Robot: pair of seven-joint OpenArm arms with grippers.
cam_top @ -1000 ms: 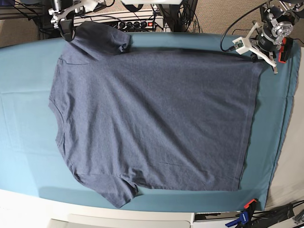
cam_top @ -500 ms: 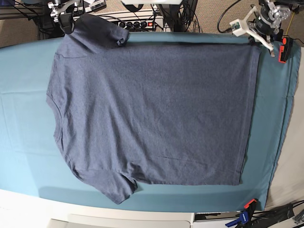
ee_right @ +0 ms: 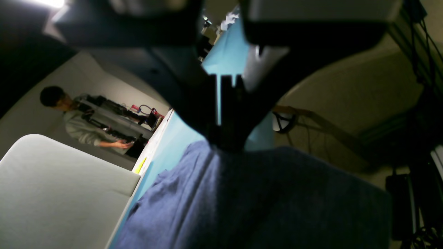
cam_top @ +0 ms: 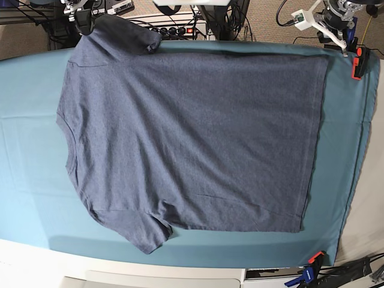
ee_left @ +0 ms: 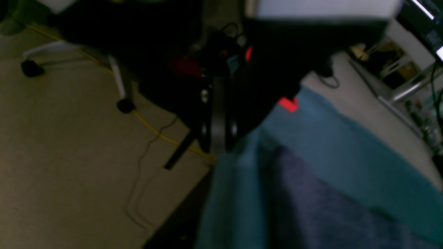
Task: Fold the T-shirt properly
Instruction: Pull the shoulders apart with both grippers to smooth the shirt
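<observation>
1. The T-shirt [cam_top: 192,138] lies spread flat on the teal cloth [cam_top: 30,180].
2. My right gripper [ee_right: 226,138] pinches the far sleeve; my left gripper [ee_left: 218,138] is closed, off the far hem corner, holding nothing I can see.
3. I judge this the spreading step; next, a fold.

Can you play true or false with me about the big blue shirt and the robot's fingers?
1. The T-shirt lies spread flat on the teal cloth. True.
2. The right gripper pinches the shirt's fabric. True.
3. White letters show on the shirt. False: only plain blue fabric shows.
4. The shirt is folded in half. False: it lies open, with both sleeves showing.
5. The left gripper is wide open. False: its fingers are shut.
</observation>
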